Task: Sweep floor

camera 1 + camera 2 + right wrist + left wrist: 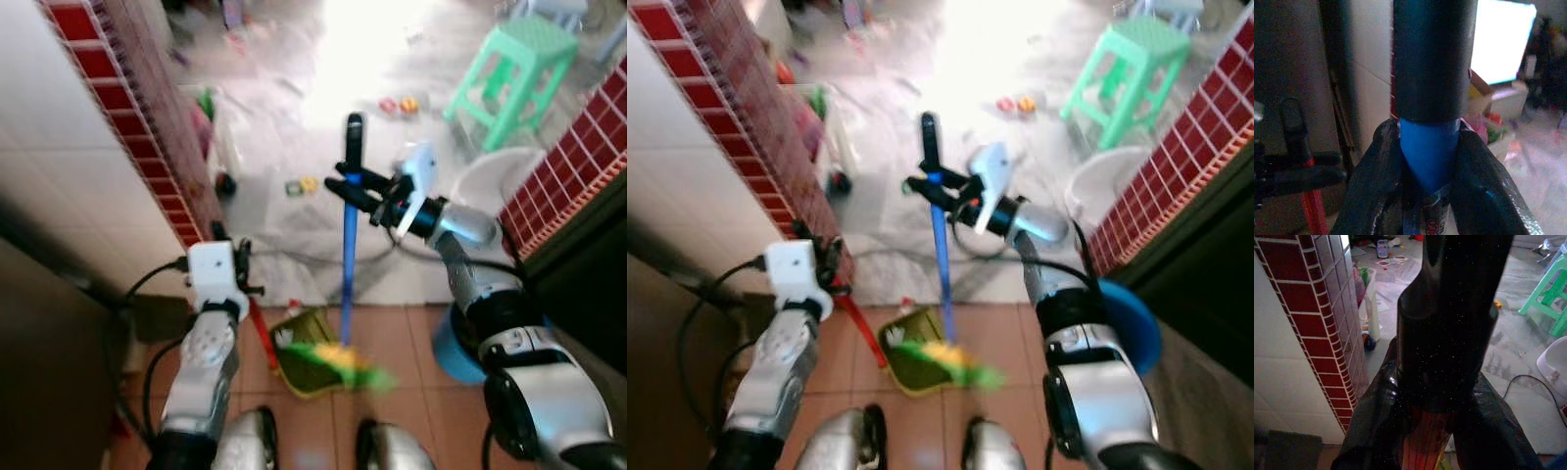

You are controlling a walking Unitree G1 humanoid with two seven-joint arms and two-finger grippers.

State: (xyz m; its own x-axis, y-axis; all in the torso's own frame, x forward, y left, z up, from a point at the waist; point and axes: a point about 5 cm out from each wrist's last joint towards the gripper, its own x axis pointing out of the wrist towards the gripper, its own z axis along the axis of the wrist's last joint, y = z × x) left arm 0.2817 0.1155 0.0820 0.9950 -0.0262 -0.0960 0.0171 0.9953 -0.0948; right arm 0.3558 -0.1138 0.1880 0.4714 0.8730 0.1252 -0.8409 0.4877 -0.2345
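Right gripper (355, 188) is clamping the upright blue broom (347, 274), bristles reaching across the dustpan (306, 362); left gripper (240, 262) is gripping its red handle (261, 335).

daylight glare washes out the far floor (362, 49), head views motion-blurred, wrist views dim and soft.

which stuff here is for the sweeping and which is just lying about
For the job:
- broom, blue handle, gripped by the right tool
- dustpan, red handle held by the left tool

Lying about:
- green stool
- small toys on the floor
- white basin
- blue bucket
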